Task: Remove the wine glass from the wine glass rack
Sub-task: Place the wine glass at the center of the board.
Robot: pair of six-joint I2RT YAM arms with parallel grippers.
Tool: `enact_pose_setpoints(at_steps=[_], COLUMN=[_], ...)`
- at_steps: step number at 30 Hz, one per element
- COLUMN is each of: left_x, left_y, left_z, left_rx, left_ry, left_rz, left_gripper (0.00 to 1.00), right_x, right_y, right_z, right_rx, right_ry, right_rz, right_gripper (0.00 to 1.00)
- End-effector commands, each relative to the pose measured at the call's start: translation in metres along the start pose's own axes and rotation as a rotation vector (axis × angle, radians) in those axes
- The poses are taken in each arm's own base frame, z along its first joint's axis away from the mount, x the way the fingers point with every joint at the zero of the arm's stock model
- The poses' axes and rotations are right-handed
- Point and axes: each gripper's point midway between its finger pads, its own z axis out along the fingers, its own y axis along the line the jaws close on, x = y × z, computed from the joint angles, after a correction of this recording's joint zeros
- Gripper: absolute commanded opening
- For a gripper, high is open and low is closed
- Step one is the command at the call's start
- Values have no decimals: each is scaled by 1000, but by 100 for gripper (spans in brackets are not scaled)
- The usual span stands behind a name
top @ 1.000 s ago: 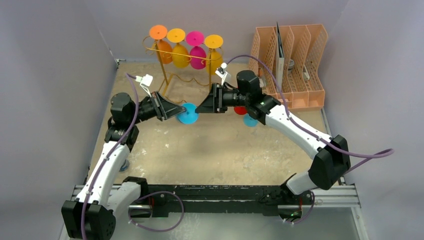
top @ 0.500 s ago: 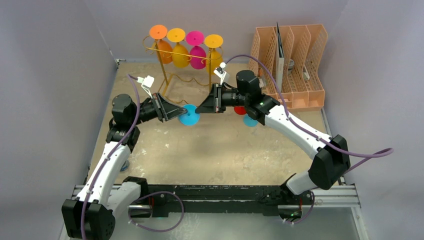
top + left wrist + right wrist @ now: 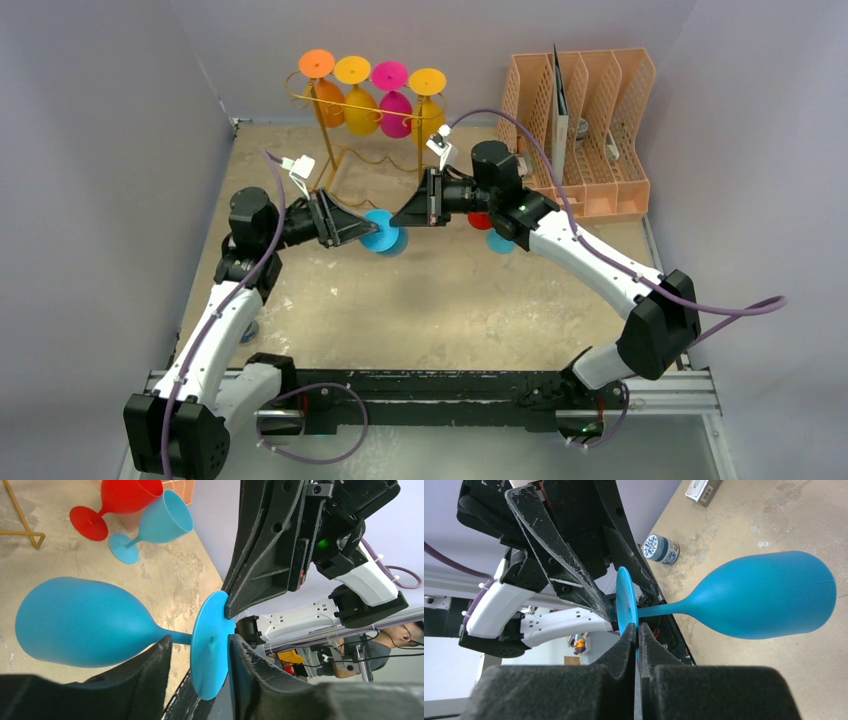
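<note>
A worn tan table (image 3: 450,310) sits boxed in by pale grey walls (image 3: 100,150). From the near edge both arms bend inward and meet above mid-table, tips facing each other. Between them the blue wine glass (image 3: 75,622) hangs upside down in the air, well apart from the rack. The right gripper (image 3: 637,631) is pressed together on the rim of the glass's foot. The left gripper (image 3: 360,229) stands spread, a finger on either side of the foot. Beyond, a red glass (image 3: 120,500) stands on the table. At the back wall the gold rack (image 3: 328,145) carries four hanging glasses, with a peach file organiser (image 3: 600,120) to its right.
</note>
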Motion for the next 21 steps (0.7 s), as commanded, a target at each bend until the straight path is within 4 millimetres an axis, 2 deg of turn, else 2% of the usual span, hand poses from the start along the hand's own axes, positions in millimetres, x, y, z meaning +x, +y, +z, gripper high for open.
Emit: enact_pose_setpoints(at_steps=[1,3,7,11,16,21], left_x=[8,12,29,44,36,33], left_y=[-2,0,3,-1,-9,-14], left_z=[-2,-3,-8,-11,-9,-7], left_rx=[4,-1,2,59,101,132], left_ry=[37,49,119,196,161,158], left_rz=[27,20,-5,-27,-18,-25], left_gripper=[47,55,61,61,50,34], right_x=[-11,-12,-12,-12,-10,-8], right_y=[18,14,10,9,11,13], right_z=[-9,-10,-12,-11,-5,-2], right_rx=[-15,4,33,27,7,-5], right_ry=[-50,-62,-73,-66,-51,-43], right_rz=[-91,-98,-113,-120,-124,-126], right_gripper=[0,0,0,0,0,0])
